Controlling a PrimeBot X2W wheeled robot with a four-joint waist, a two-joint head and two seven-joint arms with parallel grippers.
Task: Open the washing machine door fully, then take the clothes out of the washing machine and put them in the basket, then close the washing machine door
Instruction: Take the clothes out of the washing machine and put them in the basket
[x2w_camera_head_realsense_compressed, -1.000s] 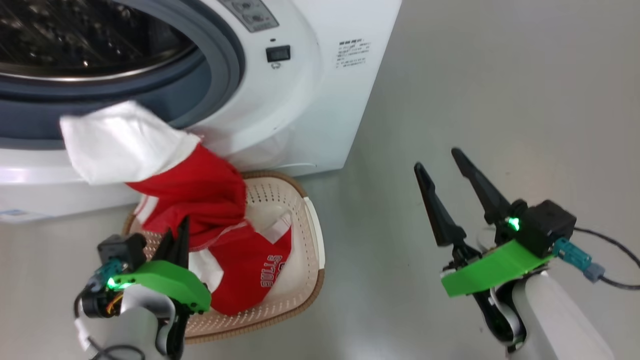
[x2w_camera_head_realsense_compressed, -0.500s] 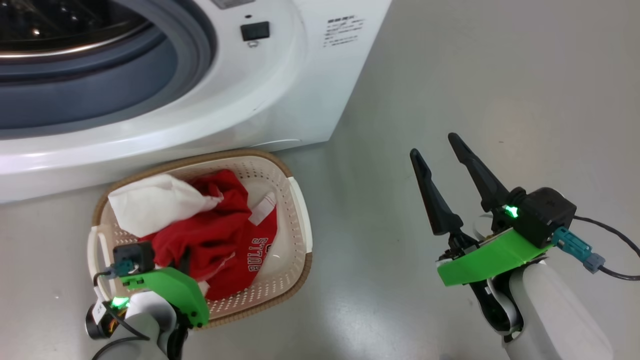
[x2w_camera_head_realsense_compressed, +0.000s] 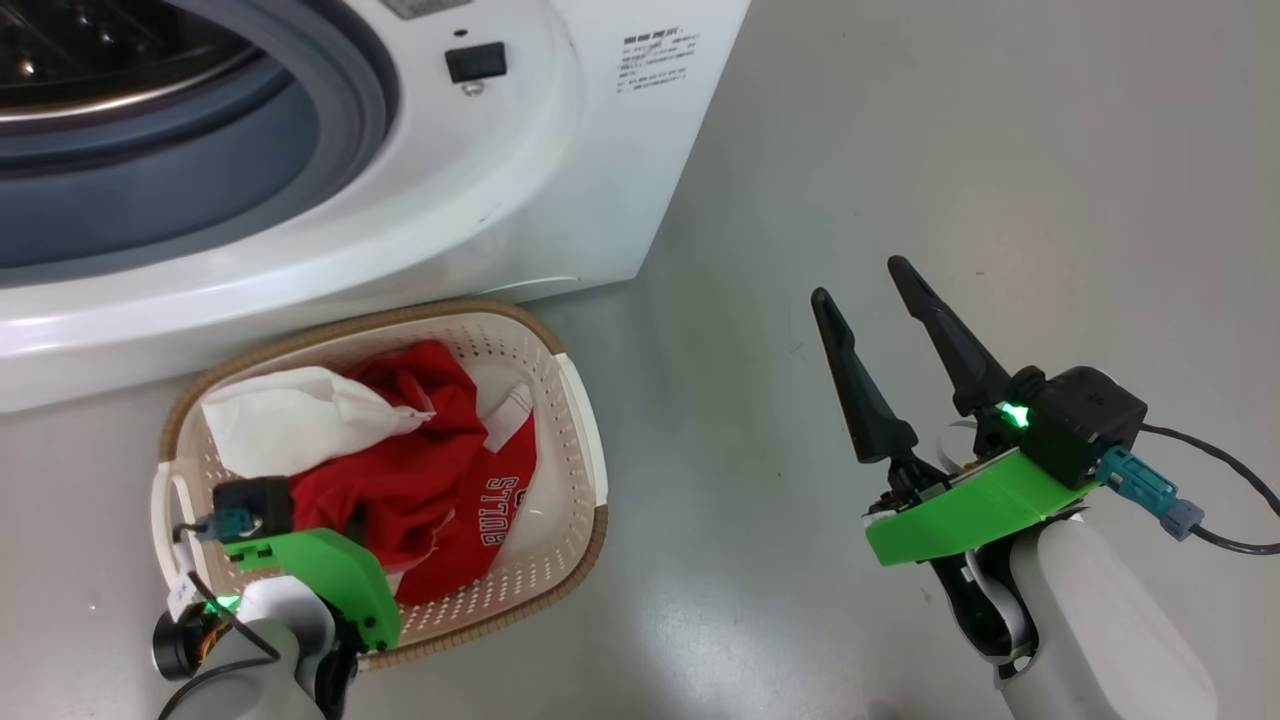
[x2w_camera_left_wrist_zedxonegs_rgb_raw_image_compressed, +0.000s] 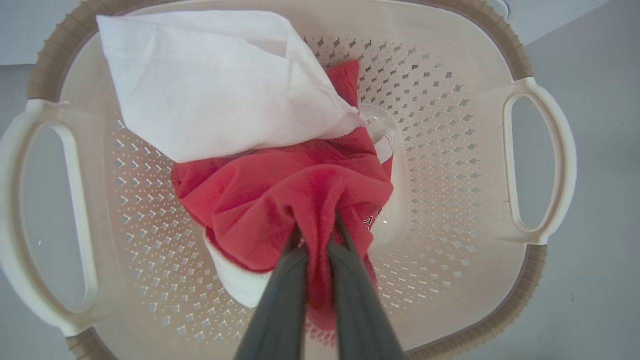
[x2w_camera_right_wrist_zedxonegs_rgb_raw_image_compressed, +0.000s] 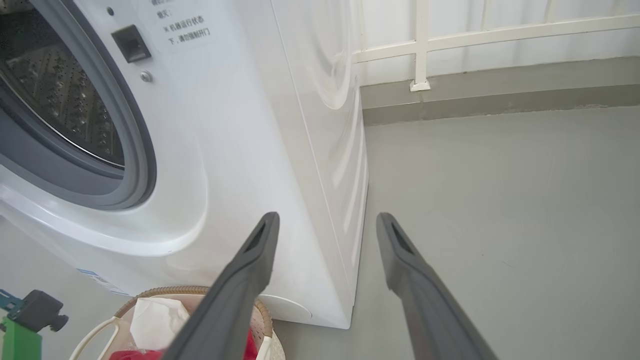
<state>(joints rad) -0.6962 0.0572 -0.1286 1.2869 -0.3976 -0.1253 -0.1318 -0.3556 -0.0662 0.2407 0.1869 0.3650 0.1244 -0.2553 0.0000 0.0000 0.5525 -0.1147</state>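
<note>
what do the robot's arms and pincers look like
The right pincer and left pincer each have two long, dark, tapering fingers on a bright green bracket. Each also has a small green light, a black box, a teal plug and a pale rounded forearm. A black cable trails from the right one.

Washing machine (x2w_camera_head_realsense_compressed: 560, 180): white front-loader with a grey rubber ring, its steel drum exposed.
Basket (x2w_camera_head_realsense_compressed: 552, 520): cream perforated plastic with a brown rim, on the floor just before the machine.
Clothes (x2w_camera_head_realsense_compressed: 420, 490): red, white lettering, heaped inside the basket, white cloth (x2w_camera_head_realsense_compressed: 290, 430) on top.
</note>
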